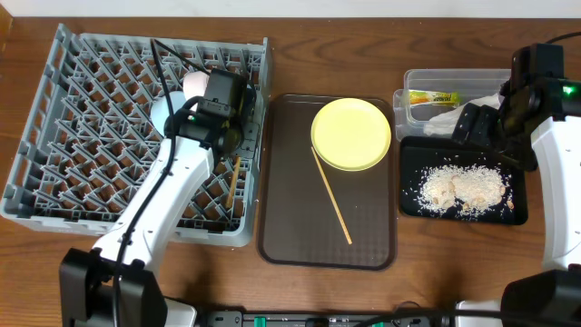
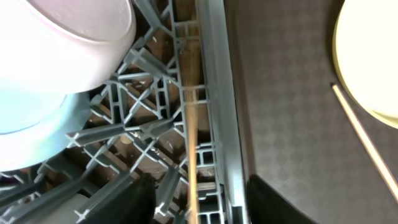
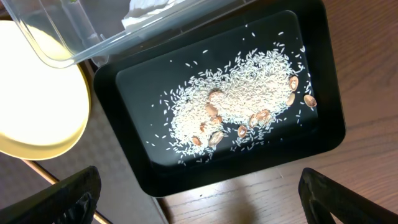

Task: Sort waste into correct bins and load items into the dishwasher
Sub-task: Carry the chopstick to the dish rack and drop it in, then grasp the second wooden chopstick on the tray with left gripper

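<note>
The grey dish rack (image 1: 54, 109) stands at the left, holding a white bowl (image 2: 68, 37), a light blue bowl (image 2: 31, 130) and one chopstick (image 2: 191, 143) along its right wall (image 2: 217, 93). My left gripper (image 2: 205, 202) is open above that chopstick, one finger on each side, not touching it. The yellow plate (image 1: 351, 133) and the second chopstick (image 1: 331, 195) lie on the brown tray. My right gripper (image 3: 205, 205) is open and empty above the black tray (image 3: 323, 74), which holds rice scraps (image 3: 249, 93). The clear tub (image 1: 449, 82) holds the sachet (image 1: 433, 97) and the napkin (image 1: 454, 116).
The brown serving tray (image 1: 290, 227) lies between the rack and the bins. My left arm (image 1: 163, 200) reaches over the rack's front right corner. My right arm (image 1: 545, 109) stands at the table's right edge, beside the tub and black tray.
</note>
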